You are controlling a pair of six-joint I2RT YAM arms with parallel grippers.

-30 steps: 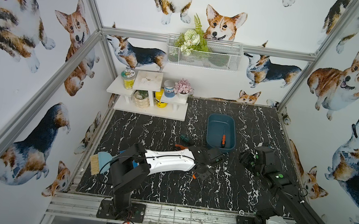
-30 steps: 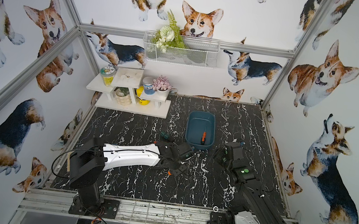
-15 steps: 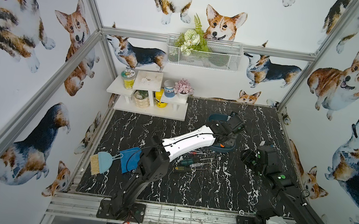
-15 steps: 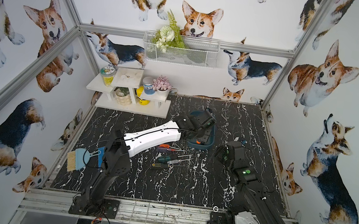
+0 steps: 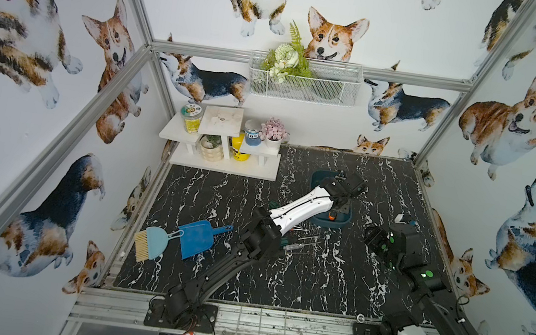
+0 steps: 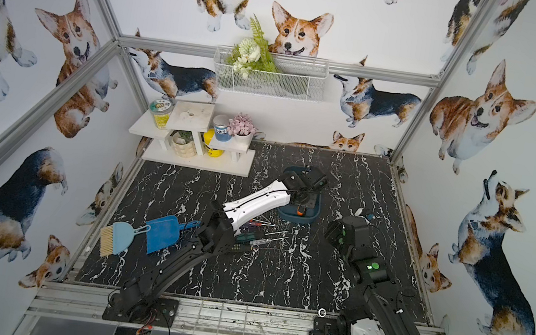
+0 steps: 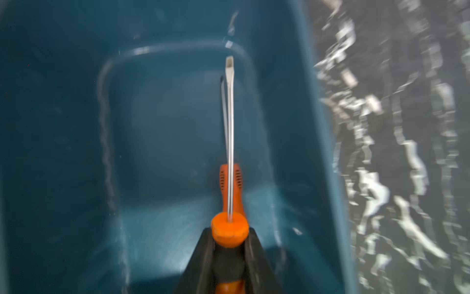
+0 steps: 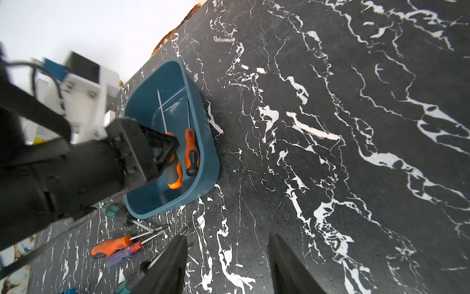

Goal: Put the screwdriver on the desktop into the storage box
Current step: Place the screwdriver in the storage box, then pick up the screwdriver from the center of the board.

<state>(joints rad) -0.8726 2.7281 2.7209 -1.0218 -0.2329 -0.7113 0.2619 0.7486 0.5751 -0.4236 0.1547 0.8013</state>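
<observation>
My left gripper (image 7: 229, 236) is shut on the handle of an orange-and-black screwdriver (image 7: 230, 114), whose shaft points along the inside of the teal storage box (image 7: 292, 101). In the right wrist view this screwdriver (image 8: 175, 175) hangs tilted between the box walls (image 8: 203, 119). Whether it touches the floor I cannot tell. A second orange screwdriver (image 8: 192, 152) lies in the box beside it. Several more screwdrivers (image 8: 109, 247) lie on the black veined desktop (image 5: 313, 290) just in front of the box (image 5: 341, 221). My right gripper (image 8: 227, 236) hovers open over bare desktop to the box's right.
A blue dustpan (image 5: 198, 237) and a brush (image 5: 151, 242) lie at the front left. The white tiered shelf (image 5: 223, 165) with jars stands at the back left. A white mesh basket (image 5: 304, 83) hangs on the back wall.
My left arm has swung from the pile of screwdrivers at mid-desk up to the storage box, carrying the orange screwdriver, and now reaches into it. The right arm has hardly moved.
</observation>
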